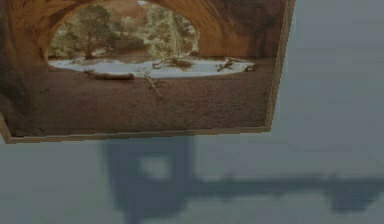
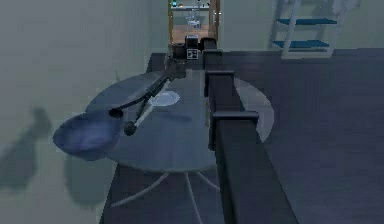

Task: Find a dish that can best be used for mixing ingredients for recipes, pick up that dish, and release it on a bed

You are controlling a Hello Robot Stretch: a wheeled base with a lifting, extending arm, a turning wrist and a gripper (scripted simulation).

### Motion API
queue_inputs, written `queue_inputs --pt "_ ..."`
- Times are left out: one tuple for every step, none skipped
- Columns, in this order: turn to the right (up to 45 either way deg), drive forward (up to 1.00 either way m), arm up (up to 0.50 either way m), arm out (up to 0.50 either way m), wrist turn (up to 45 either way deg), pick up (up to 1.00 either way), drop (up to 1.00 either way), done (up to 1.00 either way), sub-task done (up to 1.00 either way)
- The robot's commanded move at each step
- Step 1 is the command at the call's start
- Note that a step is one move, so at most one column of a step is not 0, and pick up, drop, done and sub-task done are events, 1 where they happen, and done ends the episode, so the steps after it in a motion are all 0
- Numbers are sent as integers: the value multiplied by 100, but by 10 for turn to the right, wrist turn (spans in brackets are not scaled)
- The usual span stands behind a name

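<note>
In the arm side view a wide, shallow blue bowl (image 2: pixel 88 134) hangs at the far end of the gripper (image 2: pixel 129 122), clear of the floor, so the gripper holds it. The dark arm (image 2: pixel 236 150) rises from the bottom edge, with its white marked squares (image 2: pixel 190 52) at the far end. The thin fingers (image 2: pixel 150 98) slant down and left from there to the bowl's rim. The bowl hangs near a grey wall (image 2: pixel 60 50) on the view's left, over the edge of a round grey table (image 2: pixel 185 125).
In the forward view, close ahead, a framed picture of a rock arch (image 1: pixel 150 65) hangs on a grey wall (image 1: pixel 330 120). The arm side view has a dark floor (image 2: pixel 330 120), a white and blue shelf (image 2: pixel 305 35) at the far right, and a glass-fronted cabinet (image 2: pixel 192 20) at top middle.
</note>
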Motion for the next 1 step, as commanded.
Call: queue_inputs --pt "0 0 0 -48 0 0 0 0 0"
